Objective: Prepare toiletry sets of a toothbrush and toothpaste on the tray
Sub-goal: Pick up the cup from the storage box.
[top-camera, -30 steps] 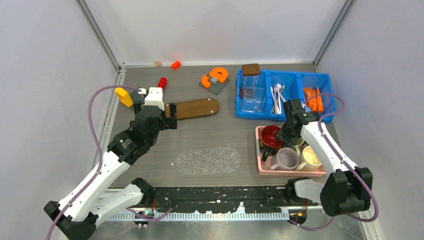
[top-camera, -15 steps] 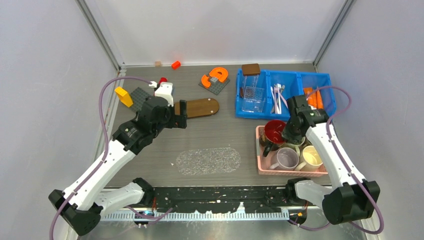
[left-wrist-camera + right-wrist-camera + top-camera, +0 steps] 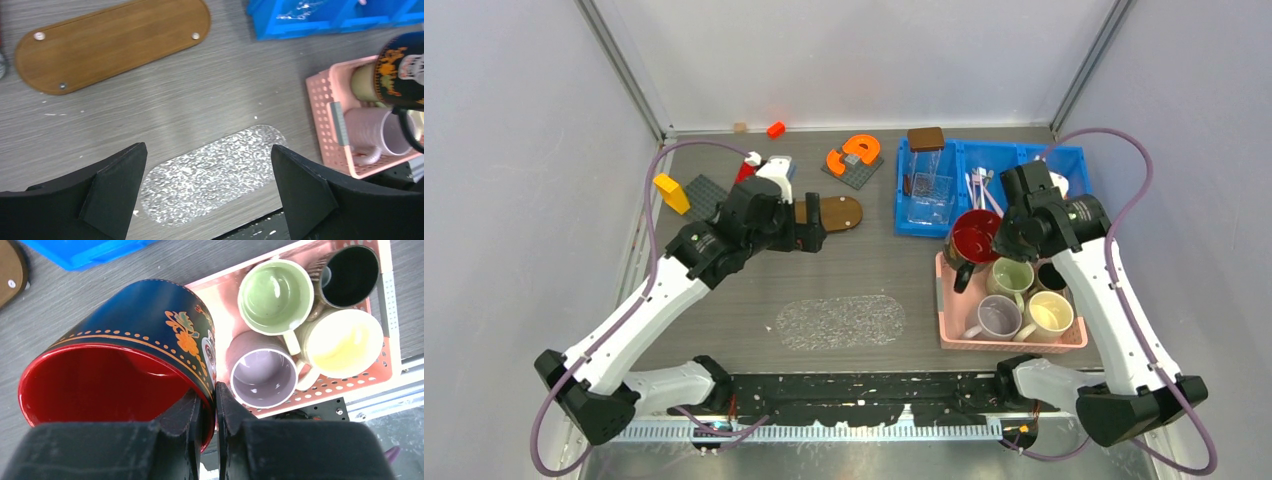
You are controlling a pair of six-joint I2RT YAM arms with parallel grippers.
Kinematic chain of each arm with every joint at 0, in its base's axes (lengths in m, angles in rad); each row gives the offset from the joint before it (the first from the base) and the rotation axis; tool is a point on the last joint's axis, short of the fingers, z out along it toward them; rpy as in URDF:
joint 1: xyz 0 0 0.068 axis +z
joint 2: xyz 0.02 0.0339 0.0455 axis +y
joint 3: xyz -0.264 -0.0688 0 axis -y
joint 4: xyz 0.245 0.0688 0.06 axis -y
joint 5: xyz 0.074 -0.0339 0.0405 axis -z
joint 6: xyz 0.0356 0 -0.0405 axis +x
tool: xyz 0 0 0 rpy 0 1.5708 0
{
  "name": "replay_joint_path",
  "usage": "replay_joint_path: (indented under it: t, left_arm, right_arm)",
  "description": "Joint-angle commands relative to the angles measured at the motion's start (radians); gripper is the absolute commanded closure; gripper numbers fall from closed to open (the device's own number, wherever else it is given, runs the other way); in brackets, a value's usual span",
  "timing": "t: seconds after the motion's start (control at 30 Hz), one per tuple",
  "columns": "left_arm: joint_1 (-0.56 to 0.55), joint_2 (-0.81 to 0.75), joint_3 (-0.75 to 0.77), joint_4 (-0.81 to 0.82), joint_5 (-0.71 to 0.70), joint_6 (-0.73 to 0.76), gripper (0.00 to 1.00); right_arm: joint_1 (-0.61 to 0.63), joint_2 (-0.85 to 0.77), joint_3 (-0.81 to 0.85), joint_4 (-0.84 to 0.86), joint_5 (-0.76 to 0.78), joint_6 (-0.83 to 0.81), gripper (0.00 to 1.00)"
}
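Currently the right gripper (image 3: 204,401) is pinched on the rim of a dark blue, red-lined ceramic mug (image 3: 125,335), held above the pink perforated plastic basket (image 3: 376,371) of other mugs at the right of the top view. I judge it needs a firm, level carry, clear of the neighbouring cups. The left gripper (image 3: 207,155) hangs wide apart and empty near the oval wooden tray (image 3: 112,42). Slim white toothbrushes (image 3: 977,187) lie in the middle compartment of the blue plastic bin (image 3: 924,228), upper right. The toothpaste is hidden behind the right arm.

Five mugs (image 3: 270,295) — one pink basket (image 3: 374,371)
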Motion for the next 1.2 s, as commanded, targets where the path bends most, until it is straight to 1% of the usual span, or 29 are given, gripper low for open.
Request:
replay_joint_path:
  t: [0.0, 0.13, 0.23, 0.33, 0.43, 0.57, 0.77, 1.03, 1.17]
  left_arm:
    - [-0.073, 0.052, 0.087, -0.009, 0.010, -0.066, 0.00]
    - [-0.144, 0.101, 0.128, 0.018, -0.013, -0.098, 0.00]
    - [-0.196, 0.122, 0.136, 0.070, -0.035, -0.129, 0.00]
    - [-0.224, 0.136, 0.134, 0.114, -0.046, -0.160, 0.00]
    - [-0.251, 0.137, 0.113, 0.166, -0.089, -0.188, 0.00]
    - [-0.265, 0.134, 0.064, 0.229, -0.134, -0.228, 0.06]
    - [-0.268, 0.163, -0.006, 0.267, -0.164, -0.274, 0.15]
    - [-0.269, 0.194, -0.079, 0.299, -0.247, -0.312, 0.29]
    - [-0.269, 0.234, -0.087, 0.298, -0.255, -0.318, 0.37]
  right_arm:
    - [0.132, 0.053, 0.102, 0.036, 0.069, 0.084, 0.99]
    - [0.257, 0.122, 0.134, 0.060, 0.113, 0.148, 0.99]
    - [0.350, 0.184, 0.163, 0.074, 0.144, 0.191, 0.99]
    - [0.405, 0.229, 0.192, 0.092, 0.165, 0.220, 0.99]
    - [0.458, 0.274, 0.203, 0.113, 0.169, 0.252, 0.99]
    - [0.515, 0.309, 0.206, 0.140, 0.186, 0.294, 0.99]
    - [0.569, 0.346, 0.202, 0.168, 0.201, 0.337, 0.99]
    - [0.590, 0.358, 0.179, 0.214, 0.196, 0.369, 0.99]
    - [0.595, 0.367, 0.179, 0.225, 0.196, 0.375, 0.99]
